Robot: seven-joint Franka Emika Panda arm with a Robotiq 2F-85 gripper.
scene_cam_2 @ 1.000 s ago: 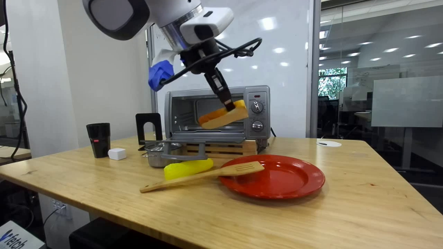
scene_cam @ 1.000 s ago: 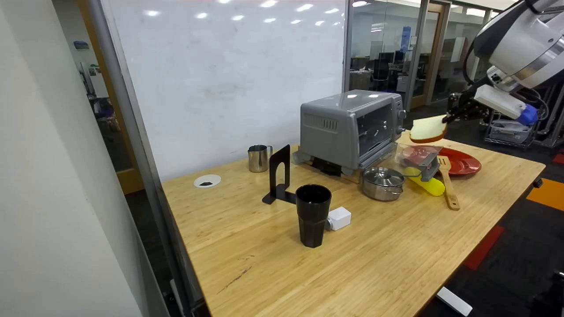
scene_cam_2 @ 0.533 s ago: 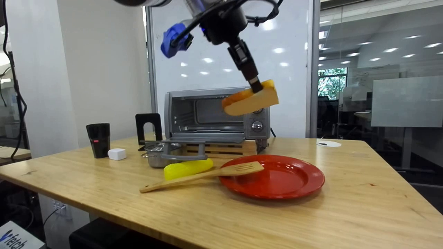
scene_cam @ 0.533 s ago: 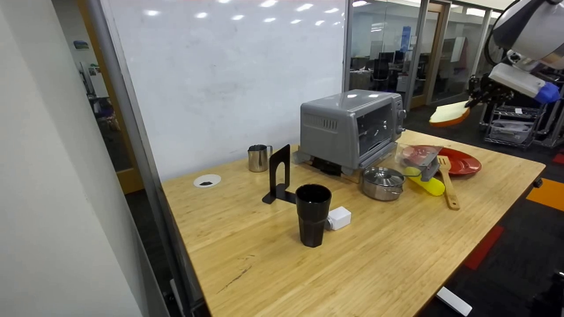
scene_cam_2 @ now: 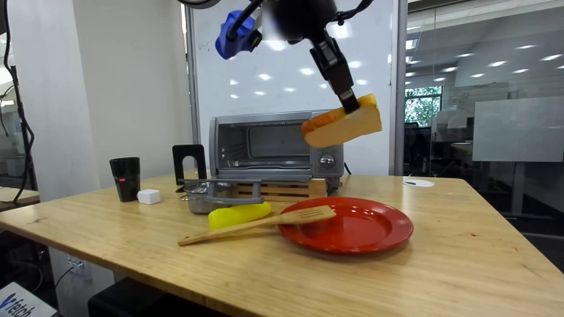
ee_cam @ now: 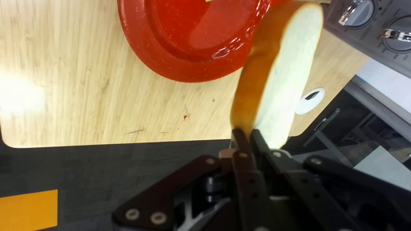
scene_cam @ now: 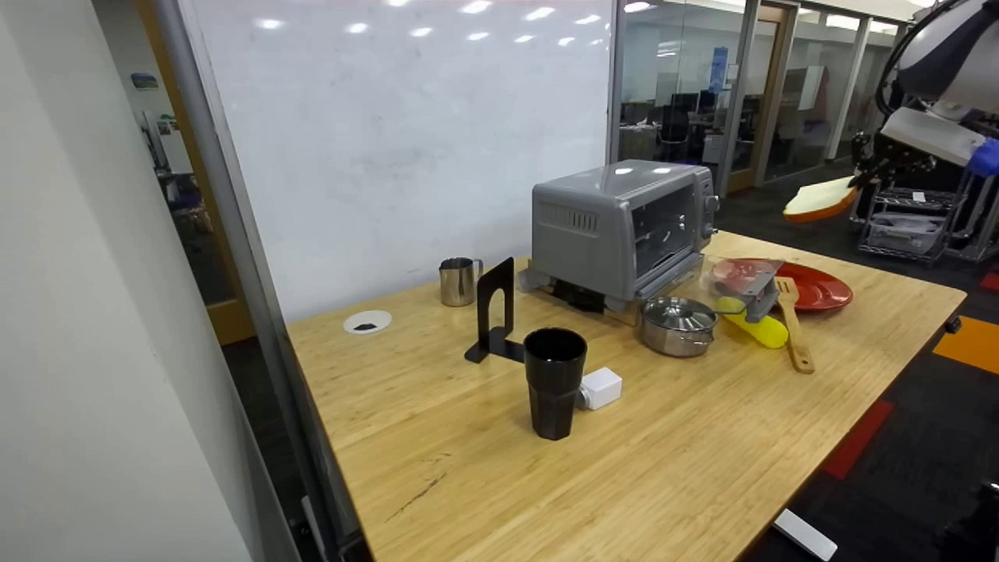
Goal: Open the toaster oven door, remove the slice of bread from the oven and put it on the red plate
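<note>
The claw (ee_cam: 247, 132) grips the bread (scene_cam_2: 343, 130) by its edge; I see the slice held tilted in the air, right of centre in an exterior view and higher than the plate (scene_cam_2: 357, 226). The plate, bright red, lies on the tabletop (scene_cam_2: 462, 264), lower right of centre, with the head of a spatula (scene_cam_2: 282, 219) over its rim. Just beside the spatula lies a yellow thing (scene_cam_2: 240, 215); what it is, I can't tell. Behind them, mid-frame, stands the oven (scene_cam_2: 264, 119), its door (scene_cam: 755, 297) lowered in front, a pot (scene_cam: 677, 337) near it. Over at the left are a black cup (scene_cam_2: 125, 178), a white block (scene_cam_2: 149, 196) and a black bookend (scene_cam_2: 189, 150). In an exterior view, I also spot a pitcher (scene_cam: 456, 282) left of the oven and a white disc (scene_cam: 367, 316) farther left. In the wrist view, the bread runs upward from the claw, hiding part of the plate's edge, the oven's knobs (ee_cam: 358, 13) at upper right.
</note>
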